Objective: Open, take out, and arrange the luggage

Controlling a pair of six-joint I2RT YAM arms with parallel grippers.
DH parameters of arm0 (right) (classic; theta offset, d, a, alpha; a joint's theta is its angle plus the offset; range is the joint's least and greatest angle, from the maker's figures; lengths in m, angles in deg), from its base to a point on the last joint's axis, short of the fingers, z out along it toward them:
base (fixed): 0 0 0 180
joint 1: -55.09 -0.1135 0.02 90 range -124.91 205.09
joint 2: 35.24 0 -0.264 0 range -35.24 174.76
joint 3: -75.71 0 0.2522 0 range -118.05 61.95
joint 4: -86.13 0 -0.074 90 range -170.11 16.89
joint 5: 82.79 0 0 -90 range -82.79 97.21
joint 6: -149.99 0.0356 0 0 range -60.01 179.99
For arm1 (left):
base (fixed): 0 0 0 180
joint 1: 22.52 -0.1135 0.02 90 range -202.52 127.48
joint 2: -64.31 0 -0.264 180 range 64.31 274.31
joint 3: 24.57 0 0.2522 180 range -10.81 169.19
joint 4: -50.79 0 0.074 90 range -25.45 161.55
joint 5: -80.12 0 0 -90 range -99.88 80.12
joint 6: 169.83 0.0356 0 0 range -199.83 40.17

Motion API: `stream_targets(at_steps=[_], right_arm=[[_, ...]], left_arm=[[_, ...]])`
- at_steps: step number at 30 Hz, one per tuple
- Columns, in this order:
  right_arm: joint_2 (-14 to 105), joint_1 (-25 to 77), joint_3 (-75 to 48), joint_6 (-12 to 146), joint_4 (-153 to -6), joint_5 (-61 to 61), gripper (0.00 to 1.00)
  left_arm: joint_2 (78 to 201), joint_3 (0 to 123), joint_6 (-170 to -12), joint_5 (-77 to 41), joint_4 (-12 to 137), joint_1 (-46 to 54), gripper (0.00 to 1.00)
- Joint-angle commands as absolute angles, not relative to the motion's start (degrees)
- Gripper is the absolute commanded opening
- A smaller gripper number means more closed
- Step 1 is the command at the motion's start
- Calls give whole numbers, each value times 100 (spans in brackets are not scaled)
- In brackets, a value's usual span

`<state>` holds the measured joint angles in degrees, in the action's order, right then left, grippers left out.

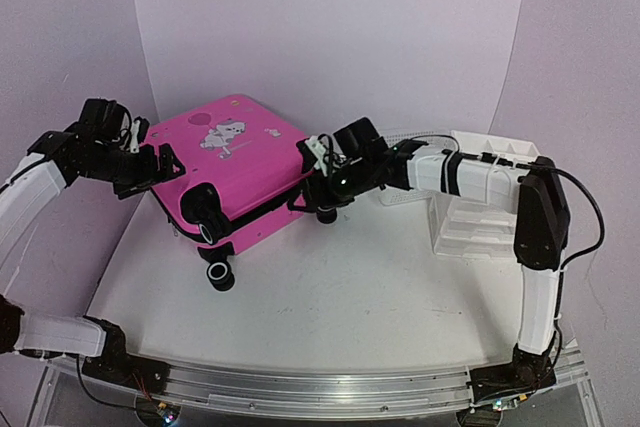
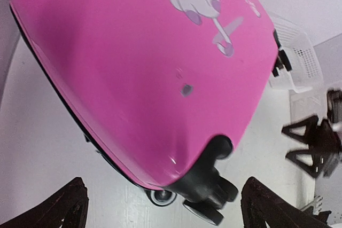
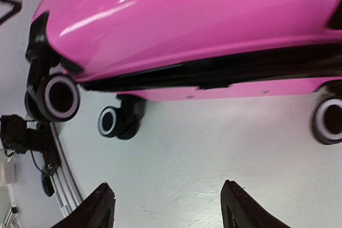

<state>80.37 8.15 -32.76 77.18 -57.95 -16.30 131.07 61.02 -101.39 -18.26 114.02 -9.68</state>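
Top external: the luggage (image 1: 235,162) lies flat, printed side up, on the far left part of the table (image 1: 350,297), lid up. The left gripper (image 1: 165,165) is at its left edge, the right gripper (image 1: 318,162) at its right corner; neither has hold of it. Left wrist: the pink shell (image 2: 133,62) fills the view and looks glossy and rigid. I judge it slippery on the broad face and bulky for one arm, and it may roll on its wheels (image 2: 206,196). The left gripper (image 2: 164,185) has its fingers spread wide with nothing between them. Right wrist: the black zipper seam (image 3: 214,73) runs between the two halves; I cannot tell whether it is unzipped. The right gripper (image 3: 165,196) has its fingers apart, holding nothing, over bare table just beside the case. Best purchase is likely the seam lip, not the smooth dome.
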Motion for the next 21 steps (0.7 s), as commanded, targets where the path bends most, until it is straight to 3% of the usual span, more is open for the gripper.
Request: stream_targets(at_steps=[1, 8, 21], right_arm=[[7830, 1451, -3607, 7402, -5445, -988, 72], [7469, 1677, -3324, 7126, -5354, -588, 77], [6978, 1677, -2649, 7057, -5625, -559, 77]], left_arm=[[12626, 5557, -11411, -1984, 11390, 41, 99], [12945, 5464, -13033, -509, 11414, 1373, 99], [14945, 6594, -14727, 837, 12317, 2195, 98]])
